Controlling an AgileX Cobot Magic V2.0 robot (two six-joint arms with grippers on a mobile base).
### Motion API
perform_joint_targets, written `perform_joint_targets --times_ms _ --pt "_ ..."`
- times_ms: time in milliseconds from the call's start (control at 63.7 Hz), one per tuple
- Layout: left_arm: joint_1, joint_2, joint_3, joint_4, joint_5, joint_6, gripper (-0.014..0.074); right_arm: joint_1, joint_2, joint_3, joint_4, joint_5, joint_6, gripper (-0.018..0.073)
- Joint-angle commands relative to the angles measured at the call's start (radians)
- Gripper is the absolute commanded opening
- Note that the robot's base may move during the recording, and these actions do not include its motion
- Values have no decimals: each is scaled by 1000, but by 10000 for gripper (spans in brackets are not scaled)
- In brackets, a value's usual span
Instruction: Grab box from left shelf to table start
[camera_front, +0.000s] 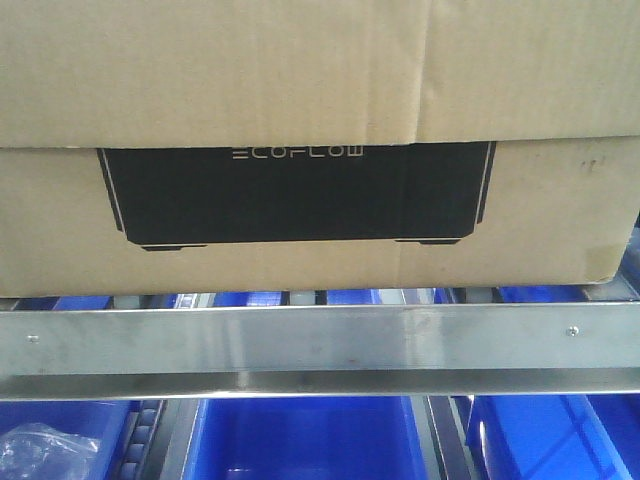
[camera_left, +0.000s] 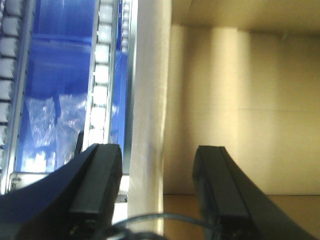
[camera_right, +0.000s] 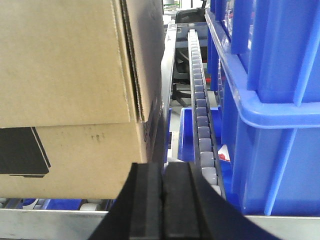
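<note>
The box, a big brown carton with a black ECOFLOW panel, rests on the left shelf behind its steel front rail. In the left wrist view my left gripper is open. Past its fingers I see a pale edge of the carton and the cardboard side; whether it touches the carton I cannot tell. My right gripper is shut on nothing, just off the box's right front corner, above the rail. The table is out of view. Neither gripper shows in the front view.
Blue plastic bins sit on the level below, one holding a clear plastic bag. A roller track and a tall blue bin stand close to the right of the carton. Roller tracks run to its left.
</note>
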Motion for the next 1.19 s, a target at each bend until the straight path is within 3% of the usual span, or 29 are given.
perform_joint_targets --times_ms 0,282,565,690,1098,1177 --pt "-7 -14 -34 1 -47 -10 253 1 -12 -17 3 -83 -10 48" --pt "-7 23 -61 15 -47 -10 253 1 -12 -17 3 -83 -10 48" --pt "-24 73 -114 44 24 -17 253 1 -12 -17 3 -83 -10 48" --pt "-24 75 -114 47 18 -61 253 1 -12 -17 3 -83 -10 48" --pt "-58 77 -114 63 18 -83 253 1 -12 -17 3 -83 -10 48" --pt "-54 82 -114 99 22 -97 253 1 -12 -17 3 -83 -10 48"
